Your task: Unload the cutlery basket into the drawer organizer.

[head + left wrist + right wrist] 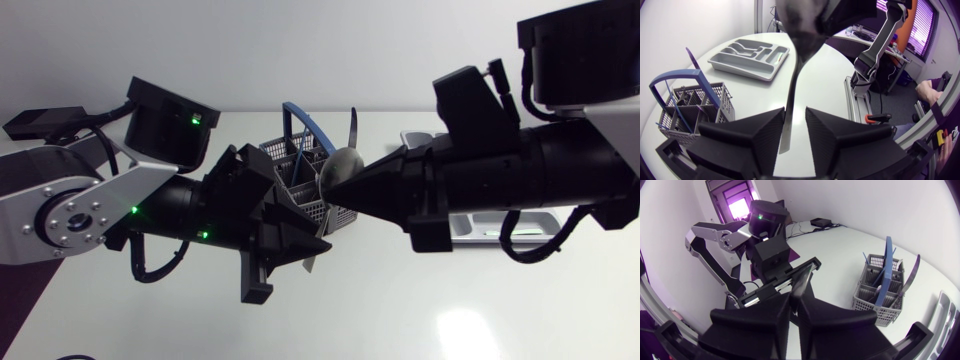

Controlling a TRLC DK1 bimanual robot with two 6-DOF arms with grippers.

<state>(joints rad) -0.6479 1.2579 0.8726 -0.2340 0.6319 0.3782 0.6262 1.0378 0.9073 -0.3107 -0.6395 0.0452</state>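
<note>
A grey spoon (340, 168) hangs above the table next to the cutlery basket (290, 160). My right gripper (352, 187) is shut on it at the bowl, just above the neck. The handle (791, 115) runs down between the fingers of my left gripper (796, 112). It lies against one finger, with a gap to the other, so that gripper is open. The grey basket (690, 107) has a blue handle and holds several dark utensils. The grey drawer organizer (750, 57) lies beyond it, with a thin pale item in one compartment.
In the head view the organizer (470, 228) is mostly hidden under my right arm. A dark utensil (352, 125) sticks up out of the basket close to the right gripper. Bare white table lies in front of both arms.
</note>
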